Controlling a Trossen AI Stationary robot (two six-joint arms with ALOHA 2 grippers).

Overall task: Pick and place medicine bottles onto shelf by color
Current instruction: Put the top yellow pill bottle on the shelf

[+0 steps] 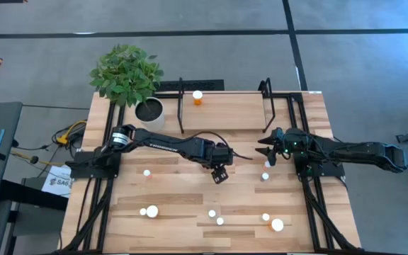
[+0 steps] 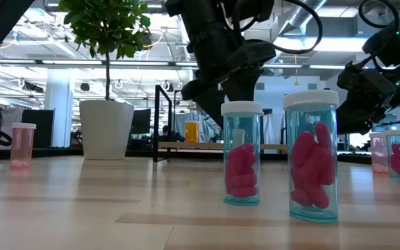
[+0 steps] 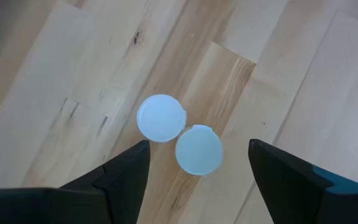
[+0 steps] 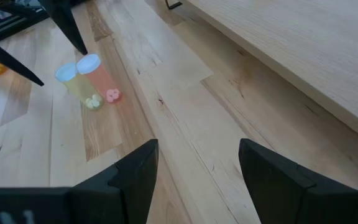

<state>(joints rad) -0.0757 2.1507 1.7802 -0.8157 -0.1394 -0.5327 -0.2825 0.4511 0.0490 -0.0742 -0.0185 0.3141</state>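
We list two white-capped medicine bottles (image 3: 179, 134) upright mid-table, close together, long axes vertical, caps facing the left gripper (image 3: 197, 171) hovering above, fingers apart, empty. Right gripper (image 4: 194, 168): fingers apart, empty, beside light wooden shelf (image 4: 303, 50).

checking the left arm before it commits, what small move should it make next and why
Probably lower the left gripper straight down over the nearer white cap. Its fingers are open and that cap sits between them, but a second cap is close beside it, so a slight shift away from that neighbour may be wise before closing.
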